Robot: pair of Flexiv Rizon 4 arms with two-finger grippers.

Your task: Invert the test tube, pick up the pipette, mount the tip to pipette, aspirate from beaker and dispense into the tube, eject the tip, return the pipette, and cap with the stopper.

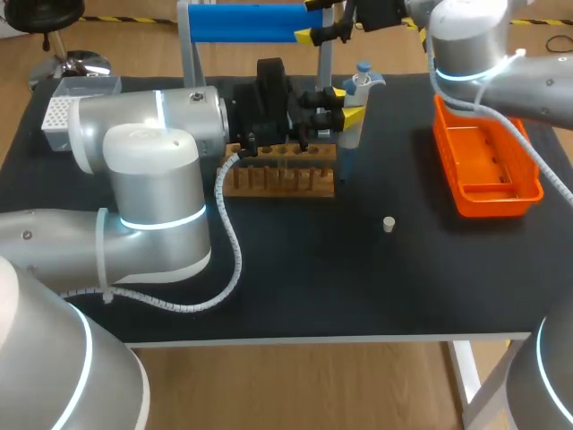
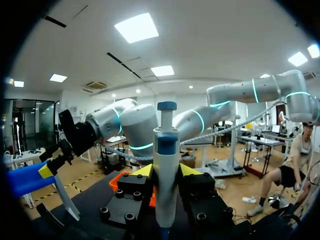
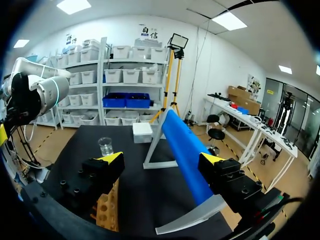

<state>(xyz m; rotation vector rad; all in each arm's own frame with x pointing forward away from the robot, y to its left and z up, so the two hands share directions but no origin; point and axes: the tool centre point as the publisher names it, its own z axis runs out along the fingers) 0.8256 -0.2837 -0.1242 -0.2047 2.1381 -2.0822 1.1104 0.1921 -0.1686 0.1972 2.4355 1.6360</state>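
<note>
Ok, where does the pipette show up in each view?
Head view: pipette upright in the left pincer, by the wooden rack's right end.
Left wrist view: pipette upright, clamped in that view's own pincer.
Right wrist view: not in it.
Shared landmark: the blue bar, in all three.
</note>
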